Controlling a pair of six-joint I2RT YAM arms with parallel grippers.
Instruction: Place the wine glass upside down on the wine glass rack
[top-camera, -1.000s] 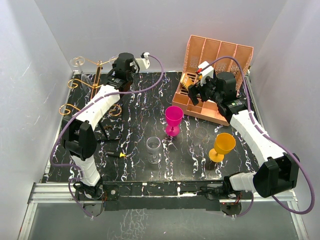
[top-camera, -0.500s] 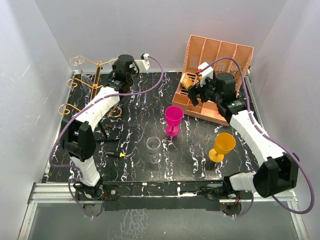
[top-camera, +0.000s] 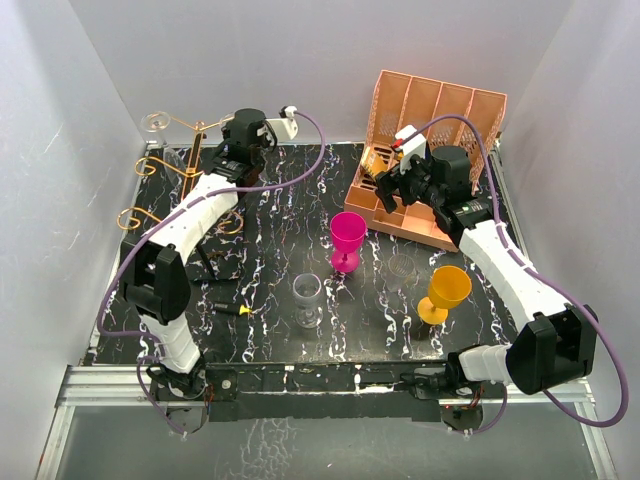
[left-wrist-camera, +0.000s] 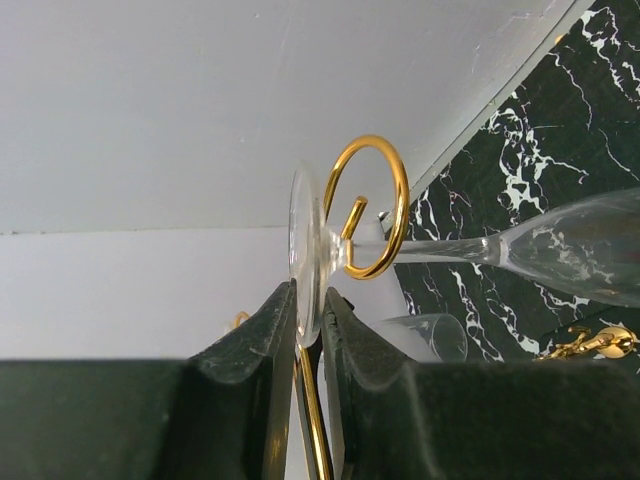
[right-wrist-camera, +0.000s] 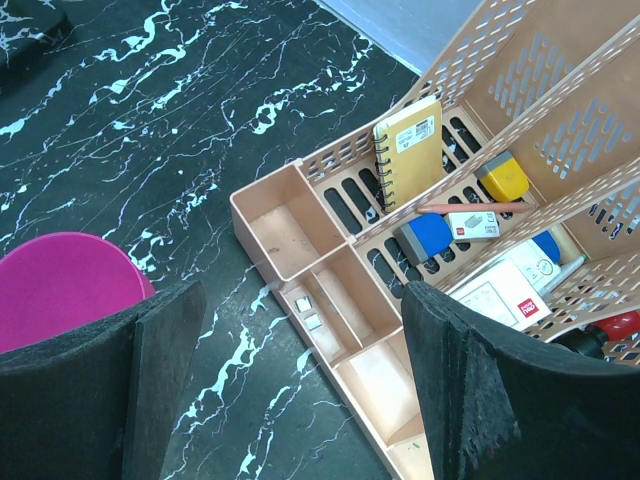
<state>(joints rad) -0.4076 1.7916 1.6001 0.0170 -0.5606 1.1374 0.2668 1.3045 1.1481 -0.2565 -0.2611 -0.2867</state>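
The clear wine glass (left-wrist-camera: 440, 250) hangs upside down, its stem through a gold ring (left-wrist-camera: 398, 190) of the wine glass rack (top-camera: 197, 140). Its foot (top-camera: 152, 122) rests on top of the ring at the rack's back right arm. My left gripper (left-wrist-camera: 312, 305) reaches in along that arm. Its jaws stand close on either side of the foot's rim (left-wrist-camera: 305, 240), with the gold wire running between them. My right gripper (right-wrist-camera: 300, 300) is wide open and empty over the front tray of the salmon-pink organiser (right-wrist-camera: 330, 290).
A magenta glass (top-camera: 347, 235), a clear glass (top-camera: 308, 295) and an orange glass (top-camera: 445, 290) stand mid-table. The organiser (top-camera: 435, 110) holds stationery at the back right. A second clear glass bowl (left-wrist-camera: 430, 335) shows behind the rack. White walls are close behind the rack.
My left wrist has shifted slightly left towards the rack. The glass foot on the rack and the right arm have not visibly moved.
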